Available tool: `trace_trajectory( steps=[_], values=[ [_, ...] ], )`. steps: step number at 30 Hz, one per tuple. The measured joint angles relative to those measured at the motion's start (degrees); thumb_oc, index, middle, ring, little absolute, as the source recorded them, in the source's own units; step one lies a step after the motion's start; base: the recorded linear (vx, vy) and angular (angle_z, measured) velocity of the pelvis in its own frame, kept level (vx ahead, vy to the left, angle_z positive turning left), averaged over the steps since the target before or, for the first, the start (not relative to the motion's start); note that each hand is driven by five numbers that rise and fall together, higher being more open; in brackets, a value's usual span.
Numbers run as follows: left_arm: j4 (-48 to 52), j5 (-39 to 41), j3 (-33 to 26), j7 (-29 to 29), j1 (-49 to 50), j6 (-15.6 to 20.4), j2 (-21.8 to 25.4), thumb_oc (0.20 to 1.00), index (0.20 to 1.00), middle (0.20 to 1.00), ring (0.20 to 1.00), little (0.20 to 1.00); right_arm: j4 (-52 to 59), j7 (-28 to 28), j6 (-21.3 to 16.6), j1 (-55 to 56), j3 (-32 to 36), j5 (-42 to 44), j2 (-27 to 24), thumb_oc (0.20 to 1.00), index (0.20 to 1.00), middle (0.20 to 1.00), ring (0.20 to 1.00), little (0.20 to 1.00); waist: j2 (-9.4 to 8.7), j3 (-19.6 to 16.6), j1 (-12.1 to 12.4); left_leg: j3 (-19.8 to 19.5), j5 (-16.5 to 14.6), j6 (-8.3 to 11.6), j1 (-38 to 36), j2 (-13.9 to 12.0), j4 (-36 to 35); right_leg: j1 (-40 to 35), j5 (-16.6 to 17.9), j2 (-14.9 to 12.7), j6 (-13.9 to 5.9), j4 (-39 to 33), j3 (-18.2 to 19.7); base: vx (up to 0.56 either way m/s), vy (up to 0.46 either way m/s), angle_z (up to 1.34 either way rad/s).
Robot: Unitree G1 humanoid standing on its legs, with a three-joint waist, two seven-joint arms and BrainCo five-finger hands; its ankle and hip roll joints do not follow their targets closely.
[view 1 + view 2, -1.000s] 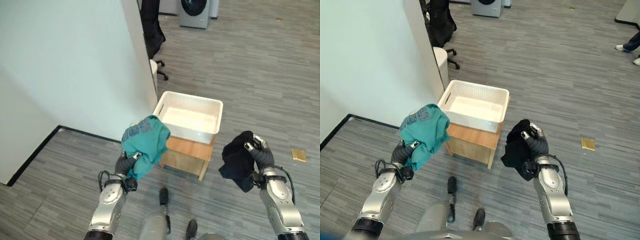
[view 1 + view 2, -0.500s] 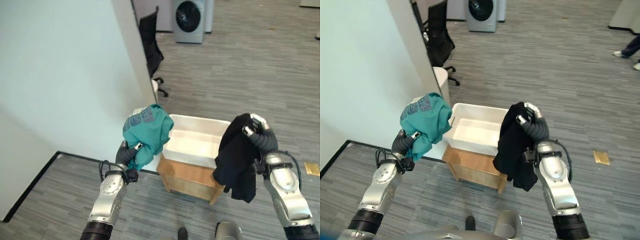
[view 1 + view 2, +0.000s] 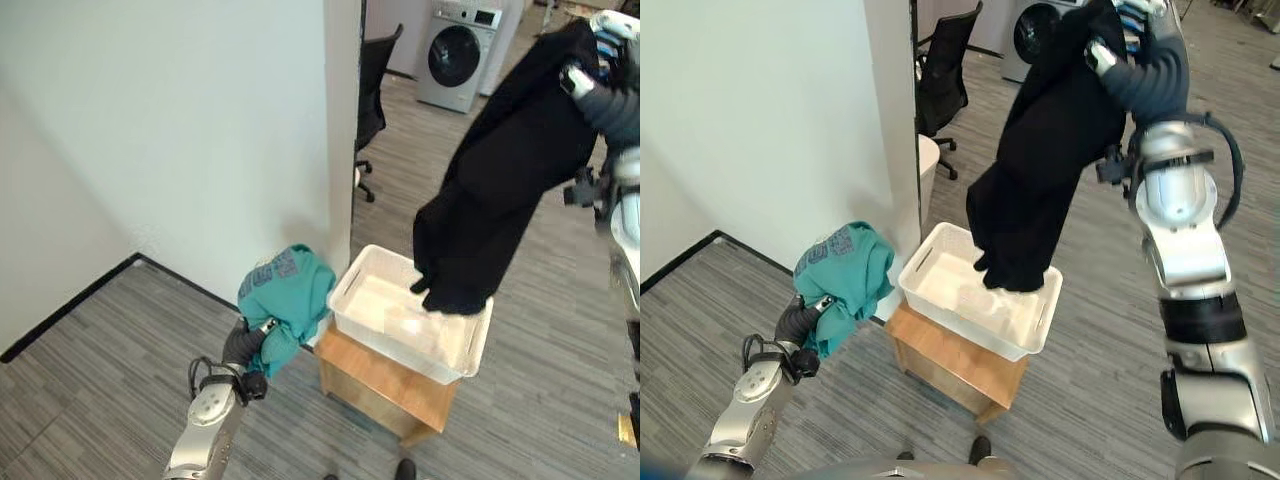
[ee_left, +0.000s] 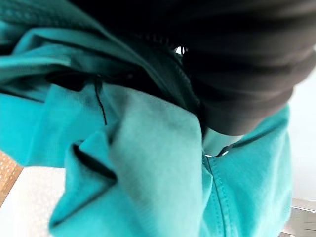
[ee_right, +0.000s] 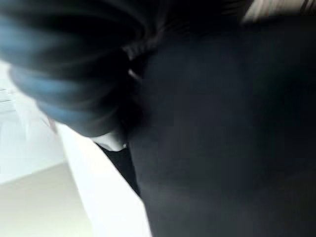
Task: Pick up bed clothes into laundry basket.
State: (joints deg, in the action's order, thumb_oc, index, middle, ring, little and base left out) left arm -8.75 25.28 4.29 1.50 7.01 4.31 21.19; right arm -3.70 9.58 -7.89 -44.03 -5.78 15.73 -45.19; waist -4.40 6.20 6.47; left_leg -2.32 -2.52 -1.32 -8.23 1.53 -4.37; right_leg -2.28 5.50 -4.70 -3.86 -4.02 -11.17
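From my left eye, my right hand (image 3: 612,60) is now up high, fingers curled tight round the top of the long black cloth garment (image 3: 500,170). A moment ago that garment was bunched low by my side. Now it hangs right over the white plastic laundry basket (image 3: 345,305), and its bottom end is above the basket. The basket sits on a small wooden stool (image 3: 375,385). My left hand (image 3: 245,350) is just beside the basket, higher than its rim, and grips the crumpled teal cloth shirt (image 3: 285,295). That shirt has stayed in my grip, outside the basket.

From my right eye, the black garment's end is still above the basket, so I think letting go is next.

From my left wrist, teal cloth bunches tightly round my hand; the fingers are hidden under it.

From my right wrist, black cloth hangs close to my dark cover, and the white basket shows below.
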Motion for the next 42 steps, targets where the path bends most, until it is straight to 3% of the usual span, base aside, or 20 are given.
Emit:
trace_trajectory(
  steps=[2, 8, 16, 24, 26, 29, 30, 31, 33, 36, 39, 42],
  values=[
    [0.0, 1.3, 0.9, 0.0, 0.2, -0.1, 0.4, 0.200, 0.200, 0.200, 0.200, 0.200, -1.3, 0.1, 0.1, -0.1, -1.2, 0.7, 0.2, 0.200, 0.200, 0.200, 0.200, 0.200, -0.51, -0.3, 0.4, -0.1, 0.0, 0.04, 0.0, -0.2, 0.0, 0.1, 0.0, 0.1, 0.04, 0.0, -0.1, 0.01, -0.008, 0.02],
    [-0.1, 1.5, 1.1, 0.6, 2.3, -0.2, 1.3, 0.200, 0.200, 0.200, 0.200, 0.200, -10.4, 0.5, 2.6, 1.6, -5.0, 3.4, 8.5, 0.200, 0.200, 0.200, 0.200, 0.200, -0.07, -0.2, 1.0, 0.0, 0.0, 0.13, 0.5, -0.1, 0.0, 0.1, 0.4, 0.1, 0.06, -0.8, -0.2, 0.00, -0.004, -0.01],
    [-0.2, 1.8, 1.6, 0.9, 4.0, -1.4, 1.6, 0.200, 0.200, 0.200, 0.200, 0.200, -35.2, 1.9, 9.0, -0.2, -10.6, 4.4, 9.8, 0.200, 0.200, 0.200, 0.200, 0.200, 1.86, 1.2, 3.3, -1.0, 0.3, 0.46, 3.3, 0.1, 0.5, 2.2, 1.3, 0.0, 0.23, -1.6, -1.1, -0.04, -0.002, 0.06],
    [-0.5, 3.8, 1.8, 0.9, 3.6, -1.8, 2.9, 0.200, 0.200, 0.200, 0.200, 0.200, -52.7, -0.7, 11.2, -5.6, -15.6, -0.2, 12.9, 0.200, 0.200, 0.200, 0.200, 0.200, 2.37, 6.0, 5.7, -3.0, 1.3, 1.33, 9.8, -0.1, 2.2, 7.1, 2.3, 0.1, 1.20, -1.6, -3.1, -0.08, 0.002, 0.12],
    [-0.6, 3.8, 2.0, 1.0, 3.5, -1.8, 2.9, 0.200, 0.200, 0.200, 0.200, 0.200, -53.6, -1.6, 11.5, -6.2, -17.5, -1.8, 13.7, 0.200, 0.200, 0.200, 0.200, 0.200, 2.58, 8.1, 7.4, -3.3, 1.6, 1.71, 11.4, -0.4, 2.5, 8.3, 2.7, 0.4, 1.66, -1.6, -3.6, -0.09, 0.016, 0.14],
    [-0.5, 3.8, 2.7, 1.6, 0.9, -1.6, 3.1, 0.200, 0.200, 0.200, 0.200, 0.200, -53.4, -3.2, 11.4, -7.4, -20.8, -5.2, 20.1, 0.200, 0.200, 0.200, 0.200, 0.200, 1.08, 10.9, 7.4, -3.6, 1.9, 2.20, 14.0, -0.6, 3.2, 10.7, 3.1, 0.8, 2.23, -1.7, -3.9, -0.04, 0.001, 0.04],
    [-0.6, 3.8, 3.1, 1.8, -0.5, -1.6, 3.1, 0.200, 0.200, 0.200, 0.200, 0.200, -55.4, -4.7, 11.3, -7.6, -21.8, -6.5, 24.3, 0.379, 0.379, 0.379, 0.379, 0.379, 0.74, 12.2, 7.6, -3.6, 1.9, 2.23, 14.6, -0.7, 3.7, 11.0, 3.3, 0.9, 2.47, -1.7, -3.9, 0.00, 0.000, 0.00],
    [-0.6, 3.8, 3.4, 1.8, -1.8, -1.7, 3.0, 0.200, 0.200, 0.200, 0.200, 0.200, -59.3, -5.6, 11.3, -7.9, -21.8, -6.8, 26.6, 1.000, 1.000, 1.000, 1.000, 1.000, 0.82, 12.5, 7.9, -3.6, 1.9, 2.24, 14.7, -0.7, 3.7, 11.1, 3.3, 0.9, 2.48, -1.7, -3.9, 0.01, -0.007, 0.05],
    [-0.3, 3.8, 3.5, 1.7, -4.4, -1.8, 4.4, 0.200, 0.200, 0.200, 0.200, 0.200, -74.2, -8.5, 13.1, -10.8, -21.8, -7.0, 30.3, 1.000, 1.000, 1.000, 1.000, 1.000, 0.83, 12.5, 8.7, -4.1, 1.9, 2.24, 14.8, -0.6, 3.8, 11.0, 3.3, 0.8, 2.48, -1.7, -4.2, 0.02, 0.006, 0.09],
    [0.2, 3.8, 1.6, 1.6, -5.6, -1.8, 8.6, 0.200, 0.200, 0.200, 0.200, 0.200, -73.1, -10.1, 13.9, -12.8, -24.8, -11.9, 26.2, 1.000, 1.000, 1.000, 1.000, 1.000, 0.90, 12.5, 8.1, -4.0, 1.9, 2.22, 13.8, -0.3, 3.8, 10.0, 3.3, 0.5, 2.43, -1.7, -3.9, 0.02, 0.030, -0.02],
    [3.2, 3.5, 0.0, 0.6, -7.7, -2.2, 12.4, 0.200, 0.200, 0.200, 0.200, 0.200, -59.1, -11.7, 13.9, -14.2, -28.6, -15.7, 22.4, 1.000, 1.000, 1.000, 1.000, 1.000, 1.23, 12.1, 5.4, -2.3, 1.9, 2.21, 10.9, -0.3, 3.1, 8.3, 3.5, 0.5, 2.21, -1.7, -2.1, 0.06, 0.040, -0.26],
    [12.5, 3.2, -3.0, 0.5, -9.3, -2.7, 18.8, 0.200, 0.200, 0.200, 0.200, 0.200, -25.3, -12.7, 14.9, -7.7, -28.0, -15.2, 16.7, 1.000, 1.000, 1.000, 1.000, 1.000, 1.96, 11.6, 2.0, 0.4, 2.0, 2.10, 9.3, -0.3, 2.4, 7.9, 4.0, 0.5, 1.84, -1.7, 0.5, 0.04, 0.018, -0.42]
  ],
)
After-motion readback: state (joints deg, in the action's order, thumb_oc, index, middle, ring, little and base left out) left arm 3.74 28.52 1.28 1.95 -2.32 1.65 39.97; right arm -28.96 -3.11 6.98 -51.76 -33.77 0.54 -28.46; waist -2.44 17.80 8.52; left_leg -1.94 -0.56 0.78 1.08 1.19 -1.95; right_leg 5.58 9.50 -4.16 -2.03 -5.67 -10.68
